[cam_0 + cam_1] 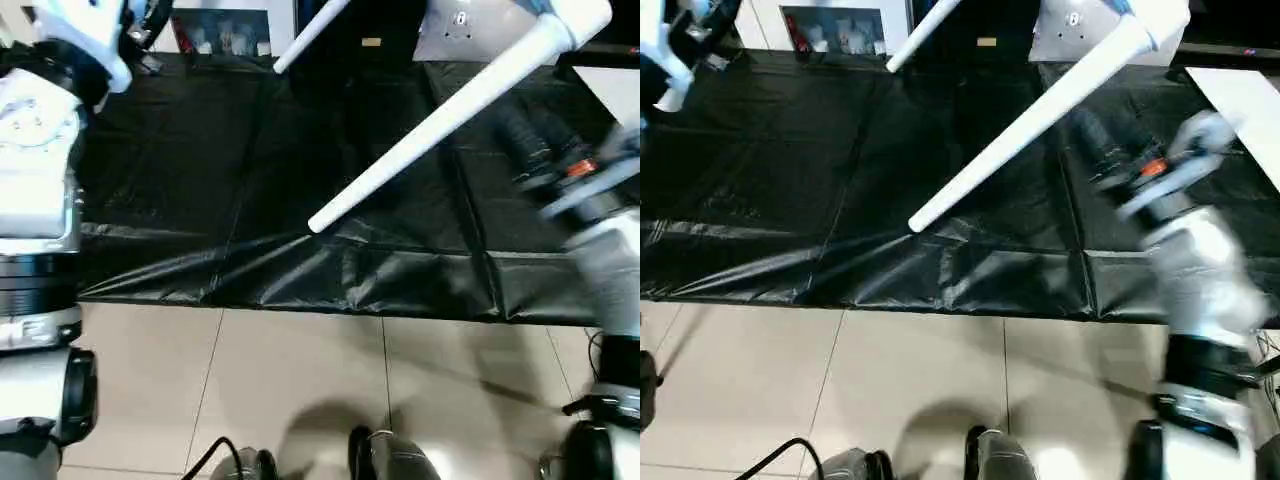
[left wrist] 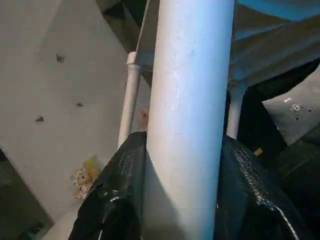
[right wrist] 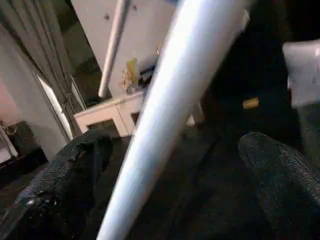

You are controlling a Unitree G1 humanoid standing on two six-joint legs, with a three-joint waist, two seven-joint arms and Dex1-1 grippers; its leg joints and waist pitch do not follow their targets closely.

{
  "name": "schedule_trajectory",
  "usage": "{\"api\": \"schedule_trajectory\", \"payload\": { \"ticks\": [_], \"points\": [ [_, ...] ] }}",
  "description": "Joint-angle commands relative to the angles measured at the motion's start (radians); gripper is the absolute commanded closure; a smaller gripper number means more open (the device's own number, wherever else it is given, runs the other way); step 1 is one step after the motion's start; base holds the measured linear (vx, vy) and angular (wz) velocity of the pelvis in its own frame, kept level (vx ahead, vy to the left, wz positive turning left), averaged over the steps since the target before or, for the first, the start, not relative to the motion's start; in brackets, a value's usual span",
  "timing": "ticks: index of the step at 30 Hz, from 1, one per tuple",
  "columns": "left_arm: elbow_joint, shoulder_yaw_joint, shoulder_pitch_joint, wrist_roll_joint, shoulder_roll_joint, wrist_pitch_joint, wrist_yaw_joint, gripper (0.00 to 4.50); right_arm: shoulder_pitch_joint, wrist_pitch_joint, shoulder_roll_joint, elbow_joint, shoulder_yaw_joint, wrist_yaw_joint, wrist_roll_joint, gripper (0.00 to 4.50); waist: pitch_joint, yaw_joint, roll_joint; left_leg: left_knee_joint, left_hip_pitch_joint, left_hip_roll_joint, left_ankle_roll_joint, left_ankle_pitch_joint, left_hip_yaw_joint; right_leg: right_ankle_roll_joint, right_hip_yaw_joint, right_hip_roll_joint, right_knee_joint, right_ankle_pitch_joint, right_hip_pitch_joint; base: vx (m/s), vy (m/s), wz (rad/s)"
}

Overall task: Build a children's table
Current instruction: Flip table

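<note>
One white table leg (image 1: 440,125) slants down from the top right over the black sheet, its narrow end hanging free. A second leg (image 1: 310,35) pokes in at the top. In the left wrist view my left gripper (image 2: 182,140) is shut on a thick white leg (image 2: 190,90), a black finger (image 2: 125,180) pressed against each side. Behind it the table top's ribbed underside (image 2: 270,50) carries two more legs (image 2: 129,100). My right gripper (image 3: 177,145) is open, its fingers (image 3: 70,175) standing wide apart with a leg (image 3: 165,110) passing between them untouched.
The black sheet-covered work surface (image 1: 250,180) ends at a front edge above pale floor tiles (image 1: 300,380). A white panel (image 1: 1240,100) lies at the sheet's right side. A cable (image 1: 780,455) and my own lower body show at the bottom.
</note>
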Motion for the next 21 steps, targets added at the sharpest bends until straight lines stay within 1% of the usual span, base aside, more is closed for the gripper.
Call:
{"api": "schedule_trajectory", "payload": {
  "ticks": [1,2,3,4,5,6,7,8,9,10,11,12,13,14,15,16,17,18,19,20,21],
  "points": [
    [0.058,-0.017,0.057,-0.011,0.003,0.03,-0.044,2.83,-0.068,-0.025,0.001,0.049,0.03,-0.008,-0.01,0.0,-0.045,-0.012,-0.017,-0.085,0.029,0.081,-0.001,-0.454,-0.073,0.031,0.038,-0.091,-0.116,-0.759,0.026,0.0,0.0,0.0],
    [0.058,-0.017,0.058,-0.012,0.003,0.03,-0.045,2.83,-0.072,-0.027,0.002,0.054,0.032,-0.007,-0.01,0.0,-0.044,-0.018,-0.014,-0.088,0.026,0.086,-0.011,-0.477,-0.079,0.029,0.038,-0.095,-0.11,-0.745,0.029,0.0,0.0,0.0],
    [0.059,-0.014,0.068,-0.017,0.013,0.023,-0.057,2.84,-0.13,-0.044,0.022,0.127,0.046,0.029,-0.013,0.0,-0.04,-0.024,-0.011,-0.087,0.034,0.086,-0.021,-0.515,-0.079,0.023,0.038,-0.096,-0.11,-0.749,0.02,0.0,0.0,0.0],
    [0.06,-0.013,0.07,-0.028,0.014,0.023,-0.07,2.84,-0.159,-0.058,0.033,0.159,0.049,0.052,-0.01,0.0,-0.036,-0.029,-0.015,-0.09,0.033,0.085,-0.025,-0.528,-0.08,0.024,0.036,-0.094,-0.112,-0.757,0.02,0.0,0.0,0.0],
    [0.061,-0.012,0.072,-0.036,0.014,0.023,-0.08,2.84,-0.177,-0.068,0.04,0.179,0.05,0.067,-0.009,0.0,-0.034,-0.032,-0.01,-0.088,0.039,0.085,-0.033,-0.551,-0.079,0.023,0.034,-0.096,-0.114,-0.77,0.018,0.0,0.0,0.0],
    [0.063,-0.013,0.075,-0.041,0.015,0.02,-0.088,2.84,-0.213,-0.076,0.054,0.213,0.046,0.095,0.0,0.0,-0.029,-0.029,-0.01,-0.092,0.041,0.088,-0.041,-0.563,-0.082,0.016,0.038,-0.095,-0.112,-0.76,0.016,0.0,0.0,0.0],
    [0.063,-0.013,0.079,-0.053,0.016,0.019,-0.101,2.85,-0.243,-0.091,0.065,0.244,0.045,0.112,0.0,0.0,-0.029,-0.029,-0.011,-0.093,0.045,0.09,-0.044,-0.58,-0.082,0.007,0.04,-0.095,-0.108,-0.751,0.013,0.0,0.0,0.0],
    [0.067,-0.014,0.085,-0.07,0.017,0.026,-0.12,2.86,-0.298,-0.122,0.081,0.303,0.046,0.133,-0.005,0.0,-0.027,-0.033,-0.011,-0.099,0.036,0.095,-0.051,-0.596,-0.087,-0.009,0.042,-0.098,-0.097,-0.722,0.023,0.0,0.0,0.0],
    [0.065,-0.009,0.091,-0.081,0.013,0.031,-0.124,2.86,-0.317,-0.137,0.085,0.324,0.05,0.136,-0.011,0.0,-0.026,-0.031,-0.009,-0.105,0.03,0.098,-0.056,-0.6,-0.089,-0.022,0.049,-0.1,-0.087,-0.699,0.026,0.0,0.0,0.0],
    [0.063,-0.003,0.098,-0.094,0.009,0.036,-0.127,2.86,-0.339,-0.154,0.089,0.347,0.056,0.139,-0.018,0.0,-0.026,-0.029,-0.024,-0.105,0.03,0.097,-0.054,-0.587,-0.085,-0.027,0.056,-0.103,-0.088,-0.698,0.022,0.0,0.0,0.0],
    [0.063,-0.002,0.105,-0.096,0.009,0.036,-0.127,2.87,-0.346,-0.154,0.092,0.348,0.06,0.147,-0.017,0.0,-0.025,-0.022,-0.019,-0.098,0.035,0.089,-0.051,-0.543,-0.08,-0.043,0.066,-0.111,-0.091,-0.702,0.016,0.0,0.0,0.0],
    [0.068,-0.003,0.122,-0.091,0.013,0.033,-0.123,2.87,-0.363,-0.145,0.097,0.344,0.07,0.175,-0.004,0.0,-0.025,-0.015,-0.025,-0.092,0.033,0.084,-0.036,-0.48,-0.075,-0.054,0.076,-0.121,-0.095,-0.711,0.017,0.0,0.0,0.0],
    [0.072,-0.001,0.138,-0.089,0.014,0.033,-0.122,2.87,-0.363,-0.131,0.099,0.318,0.079,0.197,0.008,0.0,-0.023,-0.012,-0.023,-0.093,0.028,0.083,-0.026,-0.45,-0.072,-0.058,0.079,-0.121,-0.096,-0.708,0.02,0.0,0.0,0.0],
    [0.076,0.003,0.161,-0.089,0.014,0.04,-0.121,2.87,-0.356,-0.105,0.1,0.27,0.089,0.219,0.028,0.0,-0.024,-0.007,-0.031,-0.097,0.023,0.09,-0.009,-0.406,-0.071,-0.064,0.085,-0.119,-0.092,-0.684,0.023,0.0,0.0,0.0],
    [0.078,0.006,0.187,-0.088,0.014,0.048,-0.119,2.88,-0.34,-0.065,0.097,0.202,0.101,0.234,0.053,0.0,-0.025,0.0,-0.026,-0.105,0.018,0.099,-0.001,-0.372,-0.074,-0.077,0.09,-0.113,-0.082,-0.625,0.027,0.0,0.0,0.0],
    [0.081,0.013,0.212,-0.093,0.01,0.06,-0.118,2.88,-0.319,-0.025,0.093,0.13,0.113,0.244,0.078,0.0,-0.028,0.003,-0.029,-0.109,0.015,0.103,0.004,-0.351,-0.074,-0.083,0.093,-0.111,-0.075,-0.586,0.029,0.0,0.0,0.0],
    [0.083,0.018,0.239,-0.1,0.007,0.065,-0.12,2.88,-0.301,0.007,0.09,0.068,0.121,0.253,0.1,0.0,-0.032,0.009,-0.036,-0.114,0.016,0.108,0.017,-0.303,-0.071,-0.104,0.1,-0.107,-0.064,-0.506,0.029,0.06,-0.002,0.02],
    [0.091,0.02,0.268,-0.098,0.004,0.058,-0.114,2.89,-0.284,0.033,0.089,0.01,0.129,0.25,0.118,0.0,-0.036,0.018,-0.032,-0.115,0.021,0.11,0.031,-0.247,-0.065,-0.127,0.109,-0.107,-0.056,-0.429,0.026,0.077,-0.006,0.05],
    [0.099,0.023,0.288,-0.098,0.001,0.053,-0.107,2.89,-0.271,0.051,0.089,-0.033,0.135,0.245,0.131,0.0,-0.039,0.019,-0.033,-0.115,0.02,0.109,0.04,-0.218,-0.061,-0.138,0.112,-0.104,-0.05,-0.392,0.027,0.077,-0.006,0.05],
    [0.099,0.023,0.288,-0.098,0.001,0.053,-0.107,2.89,-0.271,0.051,0.089,-0.033,0.135,0.245,0.131,0.0,-0.048,0.026,-0.034,-0.112,0.023,0.107,0.061,-0.144,-0.051,-0.163,0.12,-0.103,-0.039,-0.308,0.027,0.084,-0.015,0.06],
    [0.147,0.035,0.314,-0.092,-0.012,0.032,-0.073,2.89,-0.237,0.089,0.086,-0.132,0.153,0.223,0.155,0.0,-0.057,0.037,-0.034,-0.105,0.027,0.104,0.097,-0.048,-0.044,-0.194,0.128,-0.099,-0.025,-0.202,0.023,0.085,-0.027,0.08]
  ]
}}
